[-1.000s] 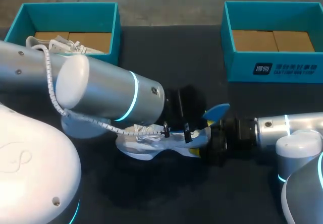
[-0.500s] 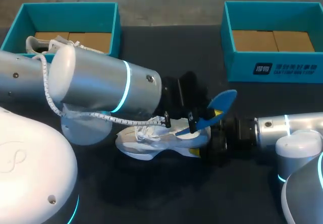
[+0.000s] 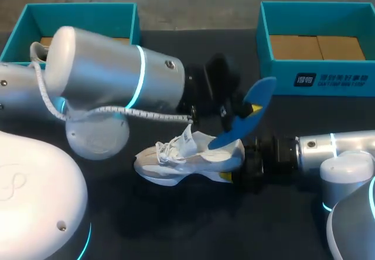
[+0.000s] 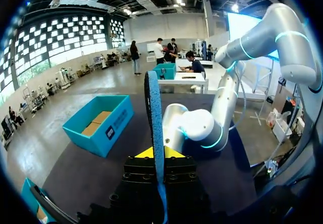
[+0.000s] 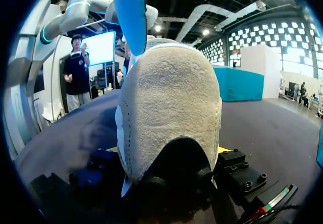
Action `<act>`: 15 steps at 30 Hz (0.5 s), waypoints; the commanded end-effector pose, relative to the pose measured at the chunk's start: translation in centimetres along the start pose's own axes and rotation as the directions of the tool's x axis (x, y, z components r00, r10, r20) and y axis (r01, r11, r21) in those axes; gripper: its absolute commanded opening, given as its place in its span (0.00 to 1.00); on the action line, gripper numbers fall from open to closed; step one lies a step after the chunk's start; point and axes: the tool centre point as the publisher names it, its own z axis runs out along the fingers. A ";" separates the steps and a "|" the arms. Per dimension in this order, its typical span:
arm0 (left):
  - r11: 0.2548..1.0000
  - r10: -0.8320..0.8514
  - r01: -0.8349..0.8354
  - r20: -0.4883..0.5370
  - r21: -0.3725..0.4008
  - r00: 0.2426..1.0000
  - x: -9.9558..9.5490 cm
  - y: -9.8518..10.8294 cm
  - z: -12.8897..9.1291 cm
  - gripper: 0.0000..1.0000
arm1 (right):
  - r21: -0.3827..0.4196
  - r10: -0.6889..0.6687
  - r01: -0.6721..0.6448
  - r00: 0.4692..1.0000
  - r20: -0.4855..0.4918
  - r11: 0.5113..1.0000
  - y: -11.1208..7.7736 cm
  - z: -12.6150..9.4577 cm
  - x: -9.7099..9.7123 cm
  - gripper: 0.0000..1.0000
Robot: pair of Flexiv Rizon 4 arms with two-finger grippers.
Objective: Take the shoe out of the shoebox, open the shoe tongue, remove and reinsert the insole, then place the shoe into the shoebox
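A white shoe (image 3: 187, 157) stands upright on the black table, toe toward my left arm. My right gripper (image 3: 236, 163) is shut on its heel; in the right wrist view the grey suede heel (image 5: 169, 108) fills the space between the fingers of the right gripper (image 5: 169, 156). A blue insole (image 3: 258, 94) hangs above the shoe's heel end, its lower tip just over the collar. My left gripper (image 3: 245, 116) is shut on it. In the left wrist view the insole (image 4: 153, 113) stands edge-on between the fingers of the left gripper (image 4: 159, 154). The insole (image 5: 130, 12) also rises beyond the heel.
A teal shoebox (image 3: 138, 31) at the back left holds another white shoe (image 3: 42, 50), mostly hidden by my left arm. A second teal shoebox (image 3: 275, 75) at the back right shows a bare cardboard bottom. My left arm spans the table's middle left.
My left gripper has risen and drawn the blue insole up out of the shoe. The shoe has stayed in the right gripper and is more exposed.
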 end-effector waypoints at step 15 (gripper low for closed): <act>0.999 -0.032 0.050 -0.702 0.006 0.711 -1.5 -3.8 -6.9 0.00 | 0.006 0.000 0.000 1.000 -0.001 1.000 0.1 0.2 0.0 0.00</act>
